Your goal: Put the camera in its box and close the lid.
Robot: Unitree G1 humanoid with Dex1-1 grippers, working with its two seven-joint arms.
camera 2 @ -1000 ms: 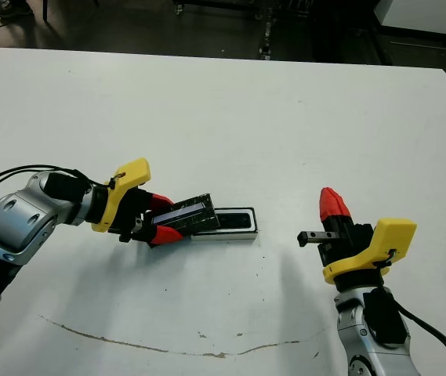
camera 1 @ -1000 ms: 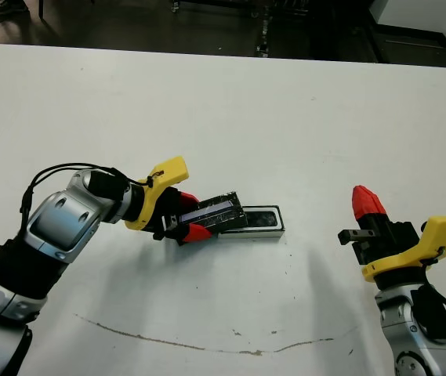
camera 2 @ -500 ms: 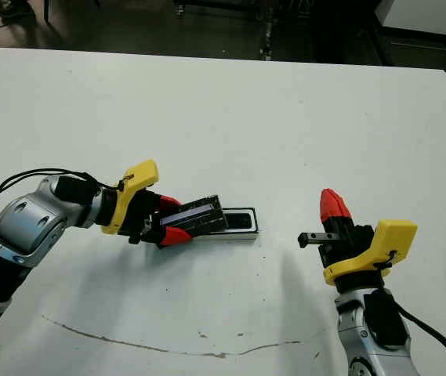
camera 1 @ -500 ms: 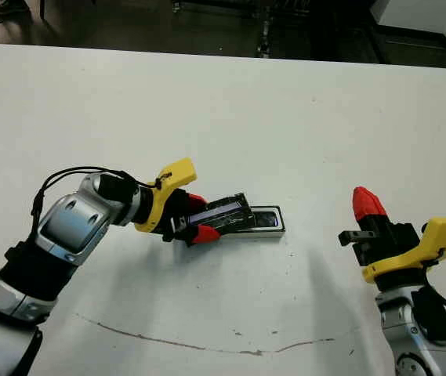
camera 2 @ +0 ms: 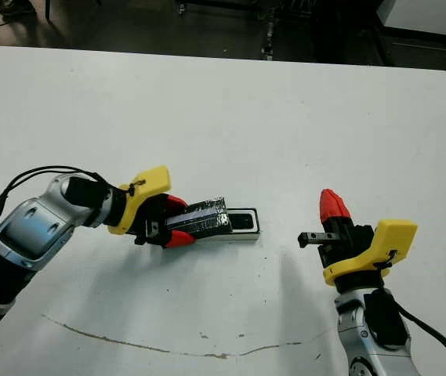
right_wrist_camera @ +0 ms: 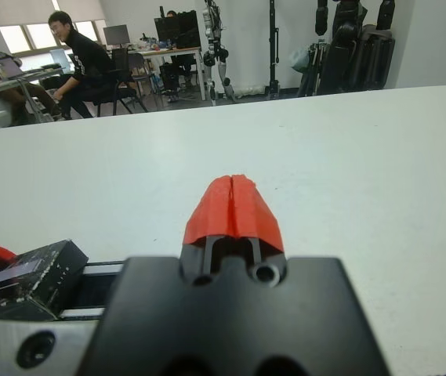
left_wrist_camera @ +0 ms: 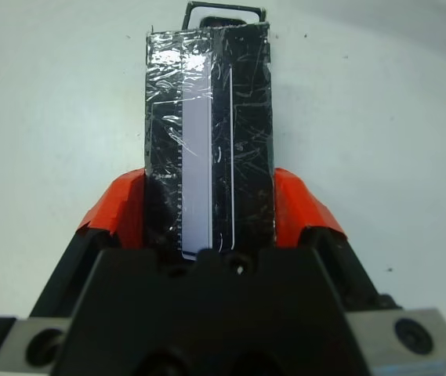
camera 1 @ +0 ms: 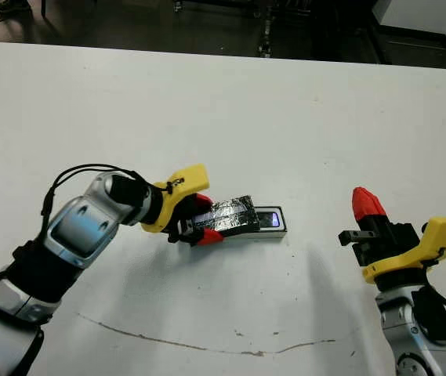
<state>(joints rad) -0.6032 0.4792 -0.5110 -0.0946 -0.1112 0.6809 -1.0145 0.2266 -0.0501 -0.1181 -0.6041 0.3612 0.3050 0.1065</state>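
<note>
— Where is the lid (camera 1: 227,214) at this moment, and which way does it run?

— Roughly at the centre of the white table (camera 1: 230,110), clamped across its width between the two red fingertips of the left gripper (left_wrist_camera: 207,215). Its long axis runs left to right across the table, the far end reaching away from the robot's left arm toward its right side. The wrinkled glossy face with the pale grey stripe is turned upward.

— And the box (camera 1: 273,222)?

— Directly under the lid's far end. The lid covers most of it; only the right-hand end of the tray shows past the lid, with its thin silvery rim. The tray's long axis lies along the same line as the lid's. From the left wrist view the lid points straight away from the gripper, and a sliver of the box peeks out beyond its tip.

— Can the camera be seen?

— Something dark lies in the uncovered end of the tray; whether that is the camera cannot be told.

— What about the other arm?

— The right gripper (camera 2: 331,205) stands well apart from the box, near the table's right side, its two red tips pressed together with nothing between them. Beyond the table, people (right_wrist_camera: 81,66) sit at desks
</note>
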